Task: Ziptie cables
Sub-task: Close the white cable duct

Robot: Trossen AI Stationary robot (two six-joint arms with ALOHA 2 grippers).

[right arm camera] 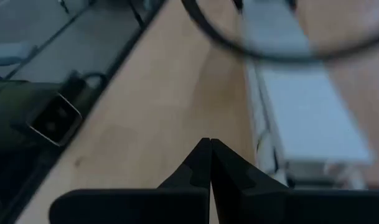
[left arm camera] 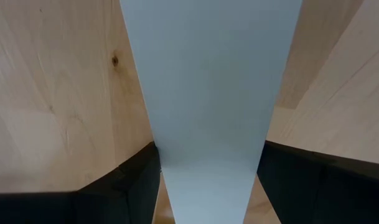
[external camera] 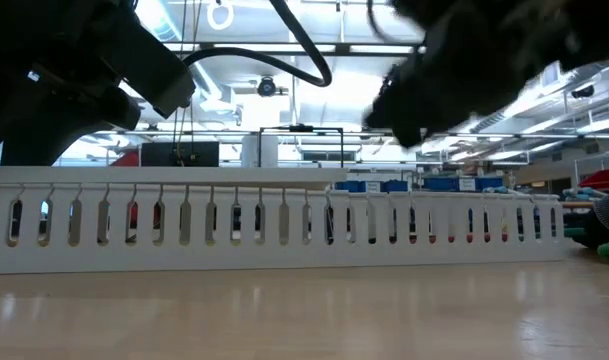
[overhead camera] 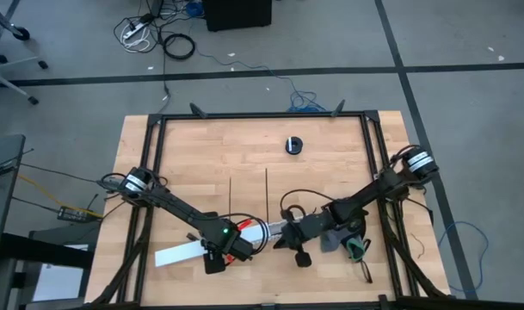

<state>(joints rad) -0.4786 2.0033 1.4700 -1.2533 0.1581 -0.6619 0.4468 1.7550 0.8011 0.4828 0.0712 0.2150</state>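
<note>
A long white slotted channel (overhead camera: 177,253) lies across the table's near part, resting on the wood; in the low view the channel (external camera: 284,220) stands as a wall. My left gripper (overhead camera: 217,257) is over its middle, closed on it. My right gripper (overhead camera: 280,238) is shut by the channel's right end (right arm camera: 307,112), its tips (right arm camera: 209,146) over bare wood, nothing between them. Two black zipties (overhead camera: 231,196) (overhead camera: 267,191) lie straight on the wood farther back. The cables do not show plainly. Red and blue bits behind the slots (external camera: 414,237) cannot be told apart from the room. My left gripper (left arm camera: 209,146) pinches the channel by its two long sides (left arm camera: 167,155), about midway along it, between its two fingers (left arm camera: 136,177). The fingers come from above, pointing steeply down, and lie across the channel. The channel stays on the table.
A small black round thing (overhead camera: 294,145) sits at the far middle. A green and grey object (overhead camera: 356,250) lies under the right arm. A black cord loops by the right wrist (overhead camera: 289,203). Black frame rails (overhead camera: 262,114) border the table.
</note>
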